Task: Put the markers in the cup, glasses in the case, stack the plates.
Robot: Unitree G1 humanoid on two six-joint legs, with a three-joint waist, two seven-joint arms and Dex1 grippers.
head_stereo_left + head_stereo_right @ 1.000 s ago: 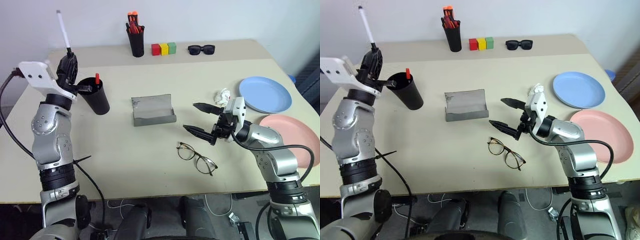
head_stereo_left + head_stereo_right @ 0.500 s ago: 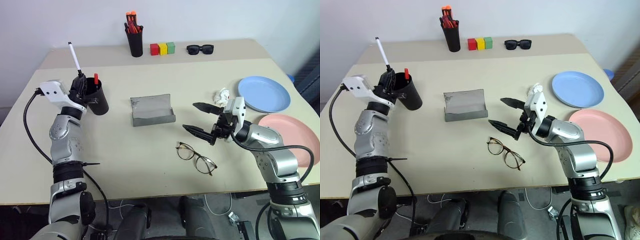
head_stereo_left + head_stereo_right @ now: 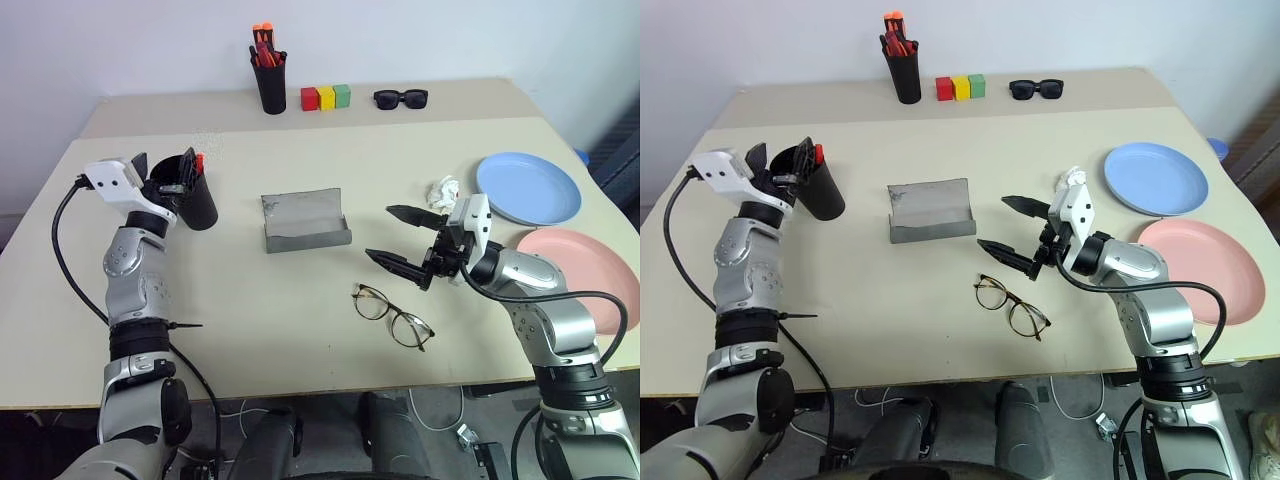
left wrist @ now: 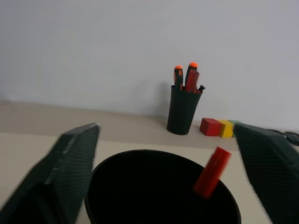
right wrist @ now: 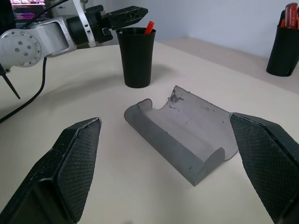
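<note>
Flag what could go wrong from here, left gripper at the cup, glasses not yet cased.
1. The left gripper stands open straddling the rim of the tapered black plastic cup; pulling away sideways could tip it and spill the red-capped marker.
2. The thin wire-framed glasses lie flat on the table below the open right gripper; a pinch may slip or bend them.
3. The open grey hinged case is light and could slide.

1. My left jaws stand wide on either side of the cup (image 3: 192, 203) rim; the red marker cap (image 4: 211, 172) juts up between them.
2. Bare desk (image 3: 300, 310) lies between my right jaws and the open case (image 3: 306, 221) ahead.
3. The glasses (image 3: 393, 316) lie just below my right jaws, a crumpled paper (image 3: 444, 190) just beyond them.
</note>
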